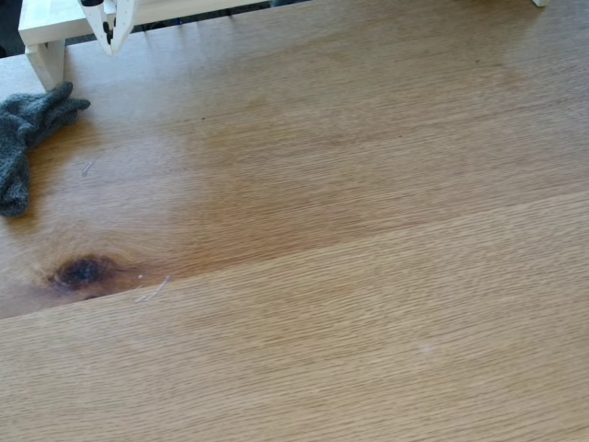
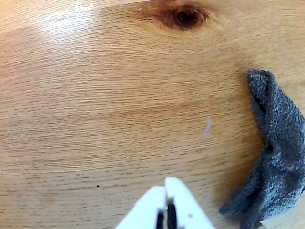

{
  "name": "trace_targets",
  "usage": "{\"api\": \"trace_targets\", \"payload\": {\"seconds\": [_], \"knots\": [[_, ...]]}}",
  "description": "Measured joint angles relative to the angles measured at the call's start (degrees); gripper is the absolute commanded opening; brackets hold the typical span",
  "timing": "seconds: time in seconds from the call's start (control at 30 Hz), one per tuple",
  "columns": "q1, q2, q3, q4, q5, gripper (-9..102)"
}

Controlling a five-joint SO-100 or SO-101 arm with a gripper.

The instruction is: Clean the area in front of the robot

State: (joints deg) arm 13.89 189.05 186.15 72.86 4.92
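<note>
Fixed view: the oak tabletop (image 1: pixel 350 276) fills the scene, its wide grained planks marked by a dark knot (image 1: pixel 83 271) at lower left and a browner patch toward the middle. A grey knitted cloth (image 1: pixel 23 138) lies crumpled at the left edge, well apart from the knot. At top left the white gripper (image 1: pixel 111 41) of the robot hangs tip-down in front of a white board (image 1: pixel 55 23), above and just to the right of the cloth and not touching it. A small pale scrap (image 1: pixel 155 290) lies just right of the knot.

Wrist view: the gripper (image 2: pixel 167 188) enters from the bottom edge, its two pointed white jaws pressed together with nothing between them. The cloth (image 2: pixel 279 157) sits at the right, beside the tips rather than under them. A thin pale sliver (image 2: pixel 206 128) rests on bare wood between tips and knot (image 2: pixel 186 16).

Judged step: the start of the approach, with the cloth not yet taken up and no wiping evident. The next move calls for parting the jaws, shifting sideways over the cloth, and descending to pinch a fold before sweeping the wood.
</note>
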Motion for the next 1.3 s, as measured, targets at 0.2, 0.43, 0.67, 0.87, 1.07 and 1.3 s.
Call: {"api": "trace_targets", "payload": {"seconds": [0.2,0.43,0.67,0.87,1.07,1.3], "knots": [[5.45,-6.50,0.00,-4.31,-1.23,0],[6.42,-7.91,0.00,-5.45,-1.23,0],[9.14,-15.91,0.00,-17.31,-6.42,10],[10.20,-30.32,-5.54,-23.99,-4.83,22],[15.47,-46.05,-19.25,-24.87,-1.41,25],[33.31,-69.87,-40.17,-29.27,-3.87,25]]}}
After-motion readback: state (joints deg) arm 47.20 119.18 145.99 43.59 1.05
